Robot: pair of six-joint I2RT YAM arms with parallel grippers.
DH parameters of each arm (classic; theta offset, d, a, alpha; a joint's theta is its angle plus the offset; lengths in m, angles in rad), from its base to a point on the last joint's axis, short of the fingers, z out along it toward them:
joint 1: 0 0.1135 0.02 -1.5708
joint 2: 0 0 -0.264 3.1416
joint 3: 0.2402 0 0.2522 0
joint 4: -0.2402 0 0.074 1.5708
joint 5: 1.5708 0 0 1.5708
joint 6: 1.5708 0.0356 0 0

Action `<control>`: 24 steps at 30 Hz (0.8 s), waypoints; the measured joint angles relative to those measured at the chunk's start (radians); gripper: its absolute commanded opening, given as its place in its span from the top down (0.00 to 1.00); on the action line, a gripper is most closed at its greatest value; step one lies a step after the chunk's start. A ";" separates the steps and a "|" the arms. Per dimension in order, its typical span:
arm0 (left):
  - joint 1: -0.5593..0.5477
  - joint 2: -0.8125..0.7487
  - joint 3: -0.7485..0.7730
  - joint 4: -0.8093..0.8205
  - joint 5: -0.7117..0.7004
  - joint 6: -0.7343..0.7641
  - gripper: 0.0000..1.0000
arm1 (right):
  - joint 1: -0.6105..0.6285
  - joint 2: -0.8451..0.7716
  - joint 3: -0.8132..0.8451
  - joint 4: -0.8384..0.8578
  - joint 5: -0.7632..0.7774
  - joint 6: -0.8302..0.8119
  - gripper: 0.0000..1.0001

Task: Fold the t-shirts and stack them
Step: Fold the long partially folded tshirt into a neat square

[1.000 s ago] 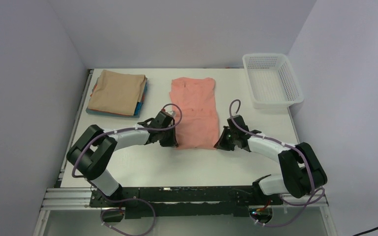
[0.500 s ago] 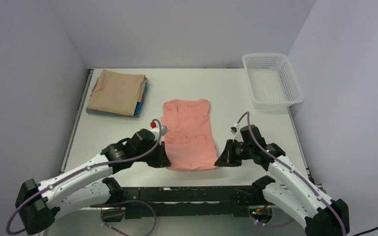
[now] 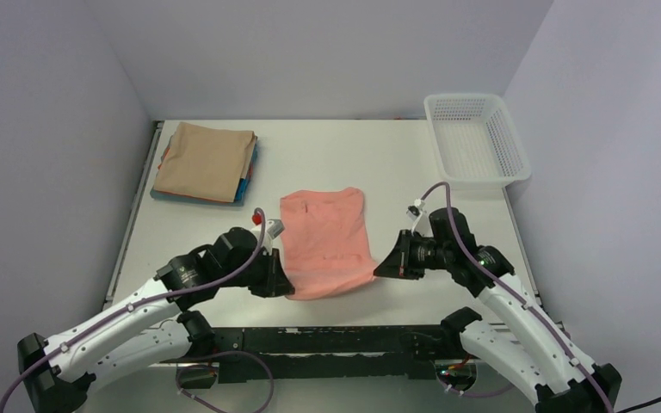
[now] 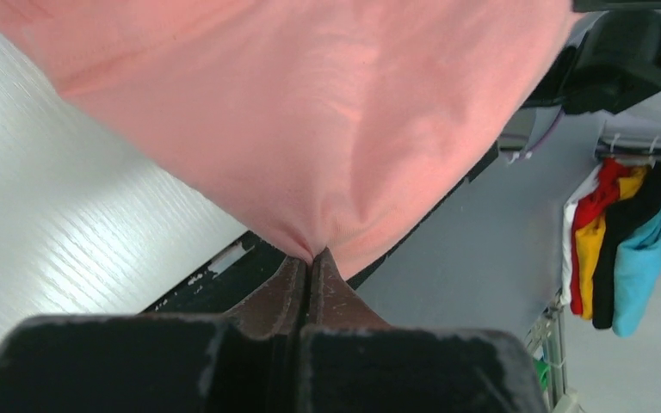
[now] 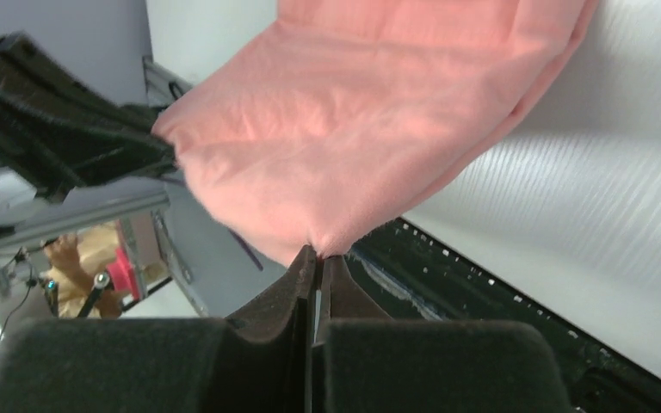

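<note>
Two near corners of the pink shirt (image 3: 325, 241) are pinched: left gripper (image 3: 282, 286) clamps the left corner, right gripper (image 3: 380, 271) the right.

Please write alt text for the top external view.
The left gripper and right gripper each pinch a near corner of the salmon-pink t-shirt on a white table. Folded shirts lie far left; a white basket far right.

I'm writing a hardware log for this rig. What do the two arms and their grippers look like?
The left arm and right arm have white link shells and black joint housings, each trailed by a thin purple cable. The left gripper and right gripper are black, with dark, scuffed, wedge-shaped fingers. A small red part sits by the left wrist.
</note>
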State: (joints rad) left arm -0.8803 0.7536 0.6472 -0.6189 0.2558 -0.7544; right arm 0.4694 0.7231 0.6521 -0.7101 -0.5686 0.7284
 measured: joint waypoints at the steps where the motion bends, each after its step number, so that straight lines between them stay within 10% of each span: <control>1: 0.003 0.000 0.011 0.000 -0.016 0.000 1.00 | 0.000 0.021 0.015 0.008 0.018 0.000 1.00; 24: 0.399 0.325 0.203 0.177 -0.042 0.109 1.00 | -0.067 0.463 0.342 0.286 0.288 -0.046 1.00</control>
State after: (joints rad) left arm -0.4816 1.0782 0.8497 -0.4419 0.2134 -0.6453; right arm 0.4023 1.1862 0.9939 -0.4240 -0.2802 0.6827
